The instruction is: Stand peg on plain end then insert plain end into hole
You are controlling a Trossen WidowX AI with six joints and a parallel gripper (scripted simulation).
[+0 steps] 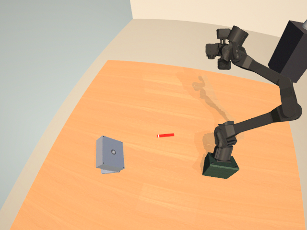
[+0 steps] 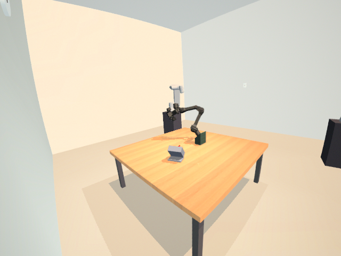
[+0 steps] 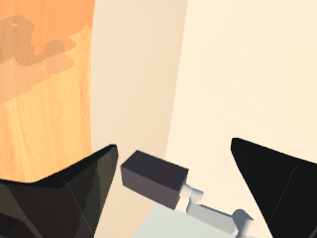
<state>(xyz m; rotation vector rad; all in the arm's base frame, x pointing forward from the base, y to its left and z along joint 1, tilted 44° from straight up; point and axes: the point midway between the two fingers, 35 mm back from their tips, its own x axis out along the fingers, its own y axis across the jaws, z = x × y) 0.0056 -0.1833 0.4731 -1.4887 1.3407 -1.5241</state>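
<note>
One slim red peg with a white-banded end (image 1: 165, 135) (image 2: 179, 145) is seen lying on the wooden table (image 1: 173, 208) (image 2: 198, 176), between the grey sloped panel (image 1: 116, 160) (image 2: 176, 152) and the arm's base. It is probably light and stiff, best gripped near the band. Its long axis is pointed roughly panelward, band foremost. The black gripper (image 1: 224, 49) (image 2: 170, 114) (image 3: 174, 147) is spread nearly fully, nothing held.

A dark rectangular pedestal (image 1: 285, 53) (image 2: 172, 122) (image 3: 155, 179) stands beyond the table's edge, bearing a pale jointed fixture (image 2: 176, 95) (image 3: 213, 218), seemingly a second robot arm, though its small size limits certainty. A further dark pedestal (image 2: 333, 143) stands at the exterior view's right edge. A small white wall plate (image 2: 244, 85) is mounted on the pale grey wall (image 2: 264, 60).
</note>
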